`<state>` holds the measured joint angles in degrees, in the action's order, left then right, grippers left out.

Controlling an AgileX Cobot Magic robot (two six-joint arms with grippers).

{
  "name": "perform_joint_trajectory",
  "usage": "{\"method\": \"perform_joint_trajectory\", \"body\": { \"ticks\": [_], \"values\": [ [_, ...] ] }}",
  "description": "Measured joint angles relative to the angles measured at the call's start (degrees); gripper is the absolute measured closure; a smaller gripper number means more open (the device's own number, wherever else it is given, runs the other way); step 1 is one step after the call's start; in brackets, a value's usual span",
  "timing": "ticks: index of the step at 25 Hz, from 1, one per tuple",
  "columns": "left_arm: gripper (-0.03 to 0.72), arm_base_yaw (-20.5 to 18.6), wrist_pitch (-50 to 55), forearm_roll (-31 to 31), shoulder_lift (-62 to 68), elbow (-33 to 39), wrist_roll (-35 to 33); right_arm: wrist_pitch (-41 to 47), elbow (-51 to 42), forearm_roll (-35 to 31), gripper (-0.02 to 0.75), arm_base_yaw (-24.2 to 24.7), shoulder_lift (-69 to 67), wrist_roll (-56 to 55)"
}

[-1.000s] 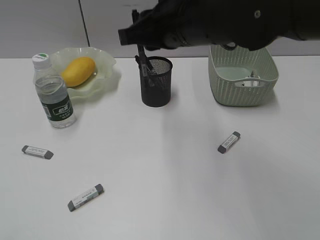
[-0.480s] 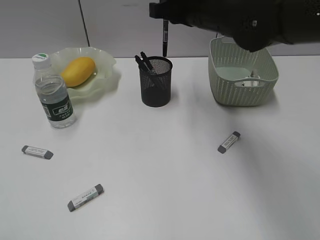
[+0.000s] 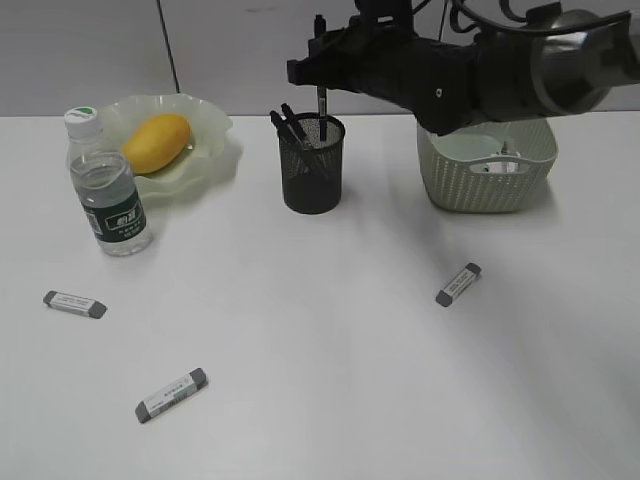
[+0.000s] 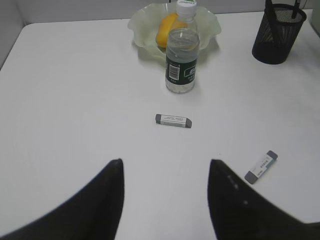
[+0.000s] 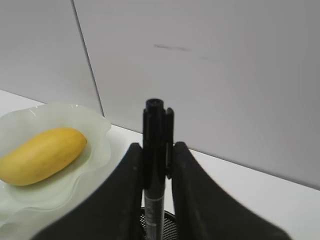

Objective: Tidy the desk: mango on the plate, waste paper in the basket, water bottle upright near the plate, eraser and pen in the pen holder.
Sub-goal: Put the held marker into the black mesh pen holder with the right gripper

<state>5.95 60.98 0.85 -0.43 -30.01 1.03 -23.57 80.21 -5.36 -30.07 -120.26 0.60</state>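
Fronting a grey wall, the white desk [image 3: 330,350] — left gripper [image 4: 165,200] spread, right gripper [image 5: 157,165] pinching a pen [image 5: 154,150].

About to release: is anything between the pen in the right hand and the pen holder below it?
Nothing visible blocks it. The right hand holds the pen upright, its lower end already at the pen holder rim. Two pens already in the cup lean left, beside its path.

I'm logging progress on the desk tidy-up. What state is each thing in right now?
mango: lying on the plate
water bottle: upright, capped, beside the plate
pen: upright, clamped in the right gripper, tip over the pen holder
erasers: three loose on the desk
basket: upright
left gripper: open, empty
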Motion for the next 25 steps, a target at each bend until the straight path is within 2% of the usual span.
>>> {"method": "perform_joint_trajectory", "body": {
  "ticks": [11, 19, 22, 25],
  "values": [
    [0.328, 0.0, 0.0, 0.0, 0.0, 0.0, 0.0, 1.5, 2.9, 0.2, 0.59, 0.0, -4.0, 5.8],
    [0.336, 0.0, 0.0, 0.0, 0.0, 0.0, 0.0, 3.5, 2.9, 2.0, 0.584, 0.0, -4.5, 6.7],
    [0.336, 0.0, 0.0, 0.0, 0.0, 0.0, 0.0, 3.5, 2.9, 2.1, 0.54, 0.0, -4.5, 6.7],
    [0.336, 0.0, 0.0, 0.0, 0.0, 0.0, 0.0, 3.8, 2.9, 2.1, 0.416, 0.0, -4.5, 6.7]
  ]
}}
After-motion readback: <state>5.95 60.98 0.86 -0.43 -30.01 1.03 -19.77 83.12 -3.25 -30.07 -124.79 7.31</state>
